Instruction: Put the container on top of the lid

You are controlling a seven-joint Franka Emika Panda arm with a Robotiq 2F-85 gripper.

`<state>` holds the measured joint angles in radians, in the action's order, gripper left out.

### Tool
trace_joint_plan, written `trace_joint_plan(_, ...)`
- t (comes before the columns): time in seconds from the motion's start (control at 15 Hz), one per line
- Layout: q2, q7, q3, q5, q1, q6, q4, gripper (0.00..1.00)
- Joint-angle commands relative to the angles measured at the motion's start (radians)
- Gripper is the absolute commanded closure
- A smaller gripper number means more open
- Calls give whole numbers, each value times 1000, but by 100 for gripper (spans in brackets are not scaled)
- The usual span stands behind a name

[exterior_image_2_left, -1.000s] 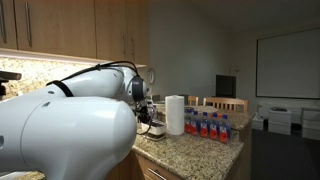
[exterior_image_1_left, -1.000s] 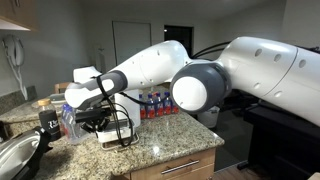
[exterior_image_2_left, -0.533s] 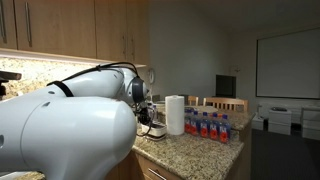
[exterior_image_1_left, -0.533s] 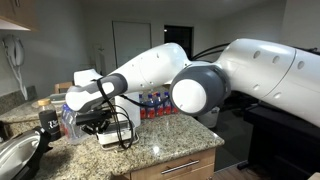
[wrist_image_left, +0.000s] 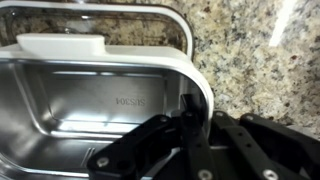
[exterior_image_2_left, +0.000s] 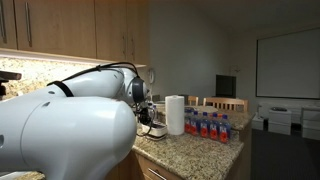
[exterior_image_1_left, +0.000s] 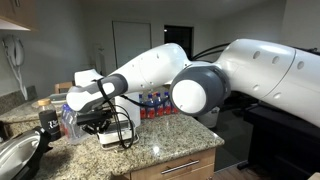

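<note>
In the wrist view the container (wrist_image_left: 100,95) is a shallow rectangular tub with a whitish rim and a shiny inside, resting on the granite counter (wrist_image_left: 260,50). My gripper (wrist_image_left: 190,105) is shut on its right wall, one finger inside and one outside. A thin clear rim of the lid (wrist_image_left: 172,20) shows just beyond the tub's far edge. In an exterior view the gripper (exterior_image_1_left: 104,122) sits low over the tub (exterior_image_1_left: 113,137) on the counter. In an exterior view (exterior_image_2_left: 151,121) the arm hides part of the tub.
A paper-towel roll (exterior_image_2_left: 175,114) stands beside the gripper. A pack of water bottles (exterior_image_2_left: 212,125) stands behind it, also in an exterior view (exterior_image_1_left: 155,104). A large round metal pan (exterior_image_1_left: 14,156) lies at the counter's near corner. The counter's front edge (exterior_image_1_left: 170,158) is close.
</note>
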<state>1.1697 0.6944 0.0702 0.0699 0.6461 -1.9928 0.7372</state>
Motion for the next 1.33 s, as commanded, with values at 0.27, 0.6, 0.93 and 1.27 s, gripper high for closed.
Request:
trace_joint_plan(0.27, -17, 53, 9, -1, 5, -28, 37, 96)
trace_joint_plan(0.6, -26, 72, 15, 7, 14, -31, 46, 96)
trace_joint_plan(0.93, -37, 78, 28, 14, 31, -28, 59, 96)
trace_joint_plan(1.27, -48, 98, 44, 13, 40, -25, 70, 95)
